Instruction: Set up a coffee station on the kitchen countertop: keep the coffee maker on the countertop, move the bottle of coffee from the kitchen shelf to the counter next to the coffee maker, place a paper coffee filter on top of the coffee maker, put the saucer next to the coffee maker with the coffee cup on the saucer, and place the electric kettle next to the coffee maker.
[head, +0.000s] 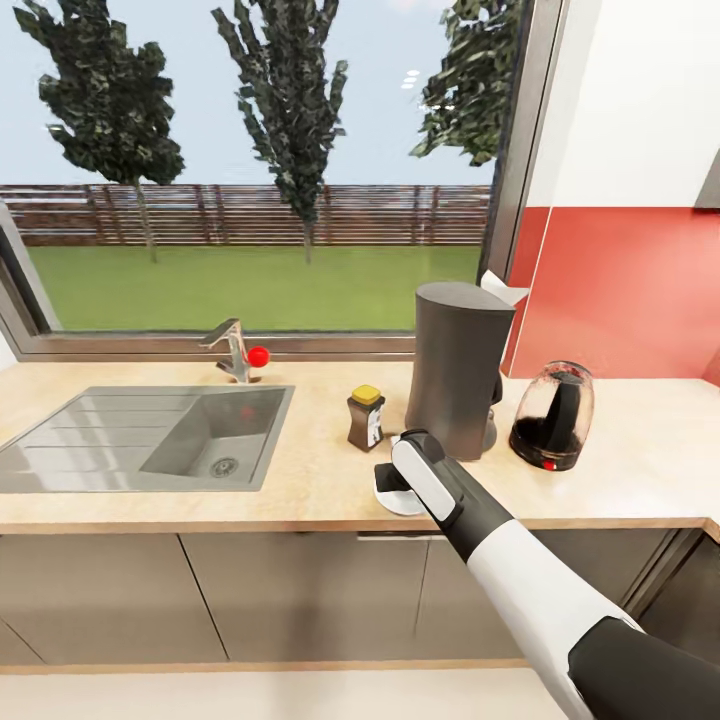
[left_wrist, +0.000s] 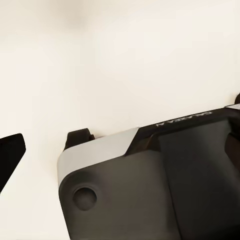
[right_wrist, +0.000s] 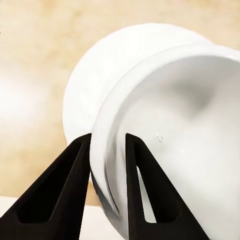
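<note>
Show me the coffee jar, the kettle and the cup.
bottle of coffee (head: 366, 419): head view, on its pale label.
electric kettle (head: 553, 415): head view, on its glass dome.
coffee cup (right_wrist: 190, 150): right wrist view, on its inner wall.

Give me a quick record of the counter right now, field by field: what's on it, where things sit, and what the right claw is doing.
coffee maker: upright on the countertop, white paper filter showing at its top
bottle of coffee: standing to its left
electric kettle: standing to its right
saucer: on the counter in front of the coffee maker
coffee cup: over the saucer, rim pinched by the right claw
sink: far left
</note>
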